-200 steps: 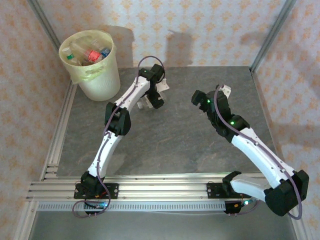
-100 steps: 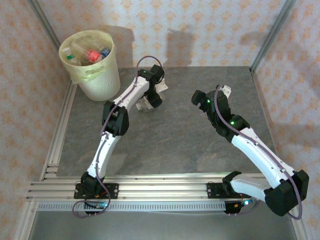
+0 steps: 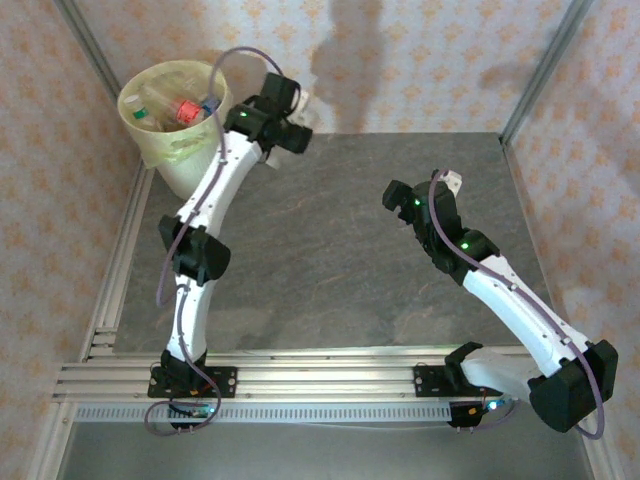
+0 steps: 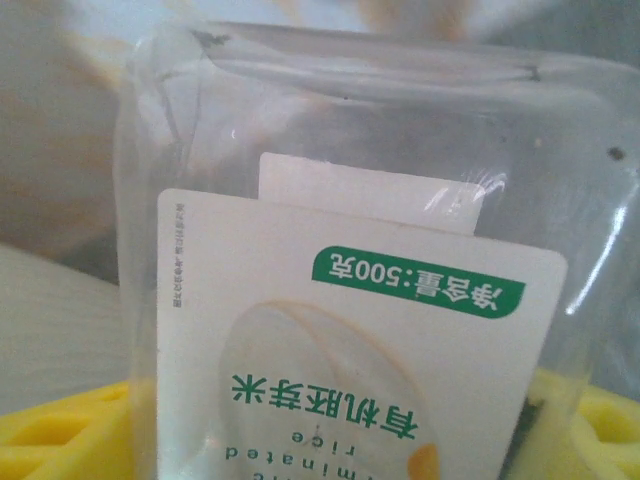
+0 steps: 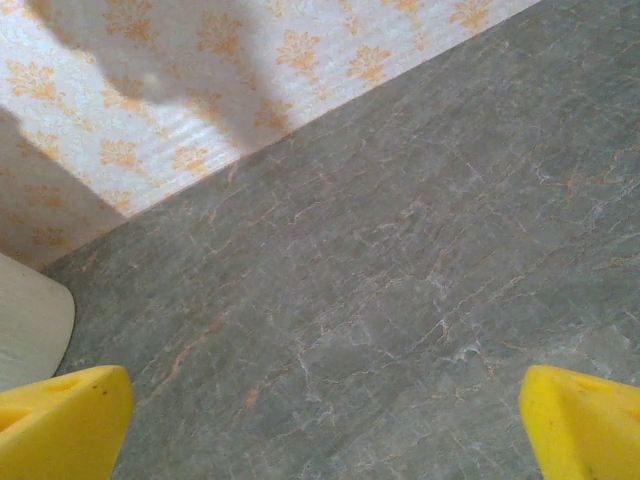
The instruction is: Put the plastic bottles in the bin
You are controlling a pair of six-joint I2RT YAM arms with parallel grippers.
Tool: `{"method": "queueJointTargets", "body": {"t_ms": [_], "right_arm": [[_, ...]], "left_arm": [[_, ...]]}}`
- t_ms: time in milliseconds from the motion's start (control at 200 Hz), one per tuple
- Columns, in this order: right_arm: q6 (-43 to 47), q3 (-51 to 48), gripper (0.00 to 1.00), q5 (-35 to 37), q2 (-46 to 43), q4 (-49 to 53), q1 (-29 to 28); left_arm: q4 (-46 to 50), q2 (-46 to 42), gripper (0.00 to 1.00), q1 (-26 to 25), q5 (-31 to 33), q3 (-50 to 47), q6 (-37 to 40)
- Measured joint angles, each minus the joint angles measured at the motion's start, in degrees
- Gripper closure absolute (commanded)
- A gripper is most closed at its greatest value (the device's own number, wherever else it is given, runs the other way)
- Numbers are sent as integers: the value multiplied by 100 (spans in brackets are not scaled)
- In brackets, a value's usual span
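The left end effector [image 3: 295,118] clamps a clear bottle [image 4: 360,330] with a white, green-printed label between its yellow fingers [image 4: 60,445]; it hangs just right of the rim of the bin [image 3: 195,170]; other bottles [image 3: 182,108] lie inside the bin; the right end effector [image 5: 325,425] gapes wide, holding nothing, well right of the bin, over the grey table [image 3: 330,270].

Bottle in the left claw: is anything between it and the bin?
Nothing visible does. The left claw holds the bottle just right of the rim of the bin in the top view, with no object between them.
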State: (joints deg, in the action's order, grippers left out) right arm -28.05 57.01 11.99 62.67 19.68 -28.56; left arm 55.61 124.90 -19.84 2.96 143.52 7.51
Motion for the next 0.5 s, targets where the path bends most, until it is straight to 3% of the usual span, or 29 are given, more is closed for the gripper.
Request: {"method": "queueJointTargets", "body": {"t_ms": [300,500], "right_arm": [[0,0,1,-39,-7,-7,0],[2,-2,1,-44,-7,-20,0]], "left_arm": [[-922,-247,27,396,1799,1016,-997],[-1357,-247,27,922,2758,1167,-1919]]}}
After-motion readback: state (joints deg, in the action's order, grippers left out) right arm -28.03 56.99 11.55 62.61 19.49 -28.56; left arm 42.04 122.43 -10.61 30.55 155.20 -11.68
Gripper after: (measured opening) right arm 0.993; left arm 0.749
